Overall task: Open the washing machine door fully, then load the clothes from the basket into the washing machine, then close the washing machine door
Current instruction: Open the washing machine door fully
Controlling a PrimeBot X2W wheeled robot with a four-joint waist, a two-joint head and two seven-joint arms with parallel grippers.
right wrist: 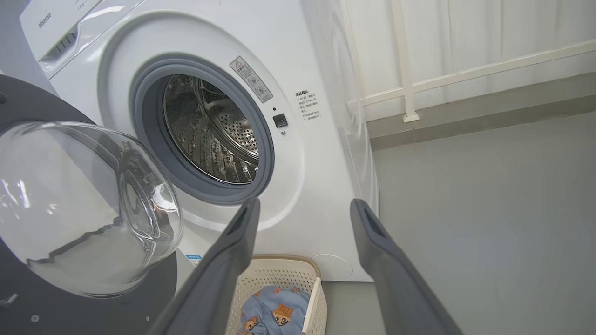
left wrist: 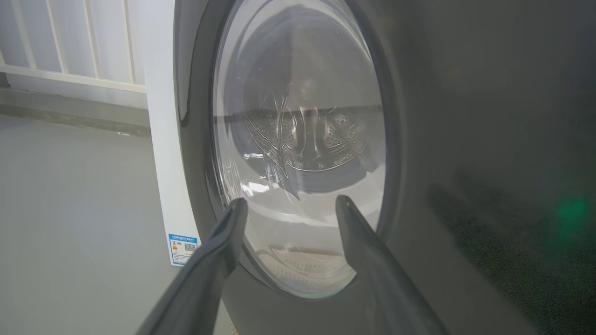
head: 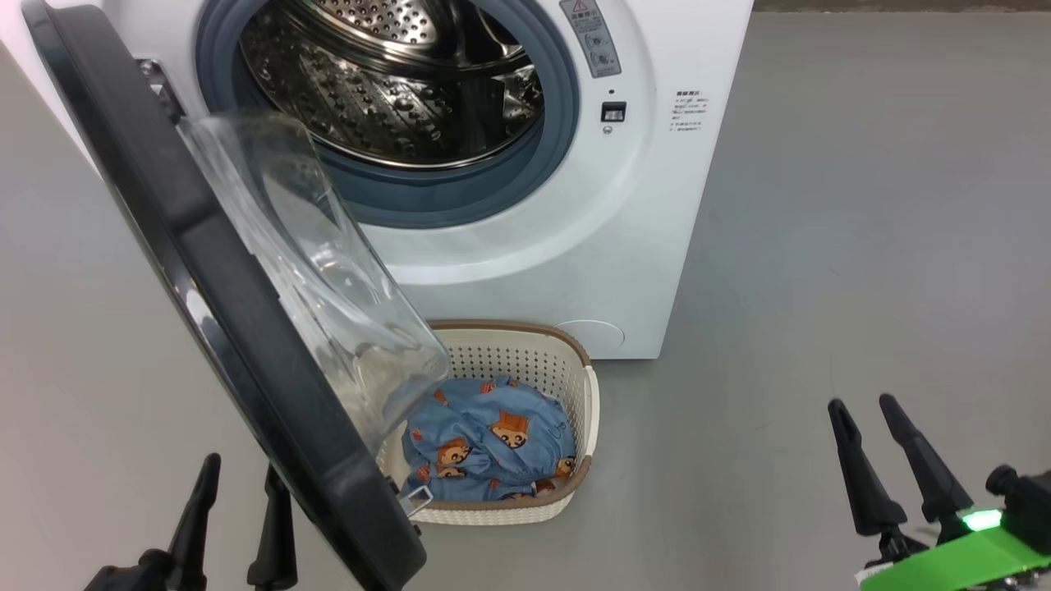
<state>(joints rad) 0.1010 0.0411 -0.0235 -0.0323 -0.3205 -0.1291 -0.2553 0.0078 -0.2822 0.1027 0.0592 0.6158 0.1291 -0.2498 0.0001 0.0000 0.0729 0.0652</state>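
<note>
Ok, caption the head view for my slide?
Washing machine door open, clothes in the basket, left claw and right claw open and empty.

"Hisense" on washing machine (right wrist: 321, 177) top-left; warning-triangle sticker (right wrist: 250, 79) by drum opening, blue QR label (left wrist: 183, 249) low on front, small txt illegible.

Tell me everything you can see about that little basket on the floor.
The basket is small, cream and plastic-looking, with perforated walls and a brown woven-look rim. It stands upright on the grey floor right before the washing machine, holding the blue printed clothes. The open door hides its left part; whether they touch, I cannot tell.
</note>
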